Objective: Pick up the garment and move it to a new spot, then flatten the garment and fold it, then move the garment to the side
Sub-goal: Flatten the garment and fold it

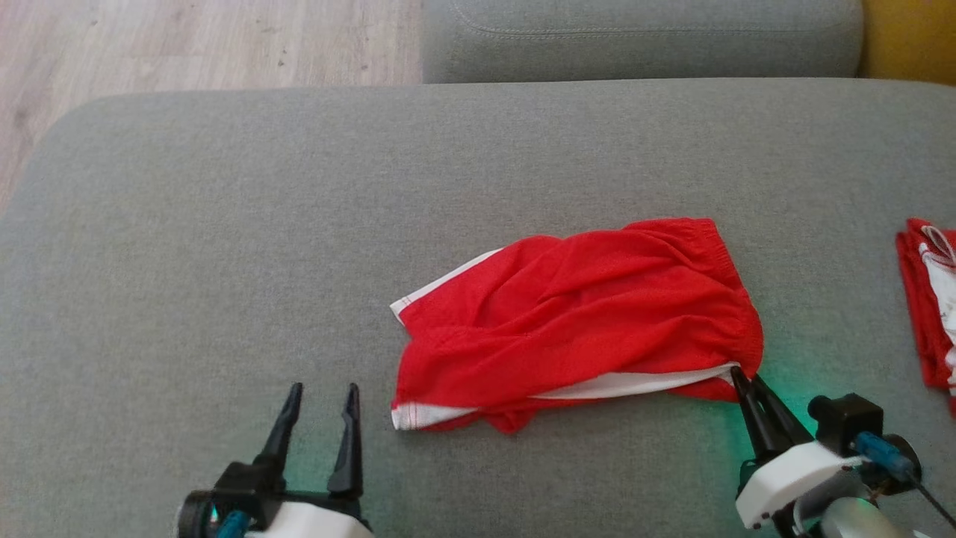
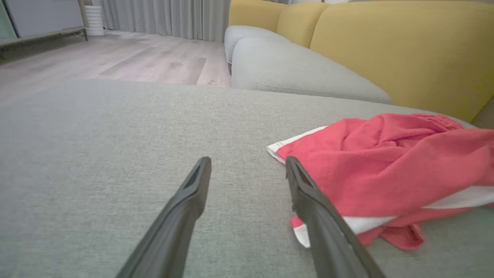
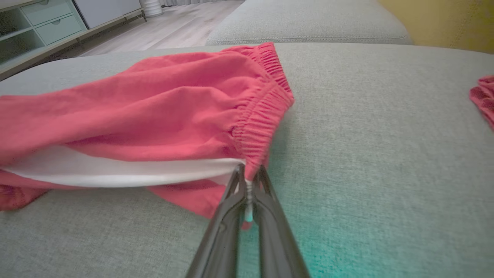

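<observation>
- Seat cushion (image 1: 224, 224): a grey, rounded pad that carries everything. Its far edge and far-left corner are in the head view, while its near edge is cut off by the bottom of that view.
- Garment (image 1: 575, 321): one pair of red shorts with white trim, lying crumpled on the cushion right of its middle and well back from the far edge. The gathered waistband points to the right edge and the leg hems to the left. The top layer folds over the lower ones, so the full outline cannot be made out.
- Right gripper (image 1: 747, 376): clenched on the garment's near-right corner, just below the waistband. In the right wrist view a thin strip of pale fabric sits pinched between the two fingers. How much cloth lies under them is hidden.
- Left gripper (image 1: 324, 386): released, with its fingers spread apart, near the garment's near-left hem and apart from it. Whether the fingertips touch the cushion cannot be told. Its body is cut off at the bottom of the head view.
- Second red cloth (image 1: 930, 306): one item with a white patch, at the cushion's right edge and well apart from the garment. The frame cuts it off, so its kind is unclear.
- Second grey cushion (image 1: 642, 37): beyond the far edge, partly cropped.
- Yellow backrest (image 1: 907, 37): a sliver at the far-right corner.
- Wooden floor (image 1: 187, 45): beyond the far-left corner.
- Count: two grippers, two red textiles, two grey cushions.
</observation>
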`<state>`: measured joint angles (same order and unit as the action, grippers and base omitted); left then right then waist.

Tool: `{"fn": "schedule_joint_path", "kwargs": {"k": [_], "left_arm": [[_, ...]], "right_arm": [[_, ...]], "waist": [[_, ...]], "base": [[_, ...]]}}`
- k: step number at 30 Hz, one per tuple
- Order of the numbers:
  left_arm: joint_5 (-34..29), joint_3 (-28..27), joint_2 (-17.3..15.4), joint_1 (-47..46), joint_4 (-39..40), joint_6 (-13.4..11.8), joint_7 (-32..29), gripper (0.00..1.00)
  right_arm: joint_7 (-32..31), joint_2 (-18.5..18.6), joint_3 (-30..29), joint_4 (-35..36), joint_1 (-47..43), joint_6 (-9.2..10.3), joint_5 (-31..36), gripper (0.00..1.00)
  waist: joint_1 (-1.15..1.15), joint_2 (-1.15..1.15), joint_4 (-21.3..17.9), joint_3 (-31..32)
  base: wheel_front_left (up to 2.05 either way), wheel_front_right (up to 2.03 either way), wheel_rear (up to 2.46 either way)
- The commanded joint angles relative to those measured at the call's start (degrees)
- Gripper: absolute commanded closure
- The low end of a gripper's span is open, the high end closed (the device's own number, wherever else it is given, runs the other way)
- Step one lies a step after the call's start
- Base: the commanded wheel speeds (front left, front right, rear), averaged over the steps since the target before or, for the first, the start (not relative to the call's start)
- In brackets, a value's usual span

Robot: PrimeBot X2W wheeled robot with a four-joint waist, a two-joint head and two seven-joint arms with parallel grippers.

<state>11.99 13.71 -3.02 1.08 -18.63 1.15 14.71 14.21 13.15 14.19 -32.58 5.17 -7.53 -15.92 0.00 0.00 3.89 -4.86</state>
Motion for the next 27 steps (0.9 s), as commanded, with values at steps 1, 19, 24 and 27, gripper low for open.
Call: {"fn": "schedule_joint_path", "kwargs": {"k": [1,19,24,27], "left_arm": [[2.87,-0.12,0.13,-2.91,0.79,1.8,0.29,0.0],[10.9,12.06,-0.03,-8.32,-12.45,6.32,0.29,0.0],[12.95,14.87,-0.91,-9.6,-12.82,6.33,0.29,0.0],[13.7,15.07,-1.16,-9.98,-12.98,6.33,0.29,0.0]], "right_arm": [[0.79,1.14,0.81,1.69,0.11,0.04,-0.47,1.0],[0.79,-0.1,1.27,1.53,1.33,0.04,-0.27,1.0],[0.79,-0.26,1.54,1.74,1.79,0.04,-0.24,1.0],[0.79,-0.24,1.75,1.81,2.02,0.04,-0.33,1.0]], "waist": [[0.0,0.0,-0.41,0.12],[0.0,0.0,-1.33,-0.76],[0.0,0.0,-1.52,-1.53],[0.0,0.0,-1.73,-1.78]], "base": [[0.0,0.0,0.0],[0.0,0.0,0.0],[0.0,0.0,0.0],[0.0,0.0,0.0]]}}
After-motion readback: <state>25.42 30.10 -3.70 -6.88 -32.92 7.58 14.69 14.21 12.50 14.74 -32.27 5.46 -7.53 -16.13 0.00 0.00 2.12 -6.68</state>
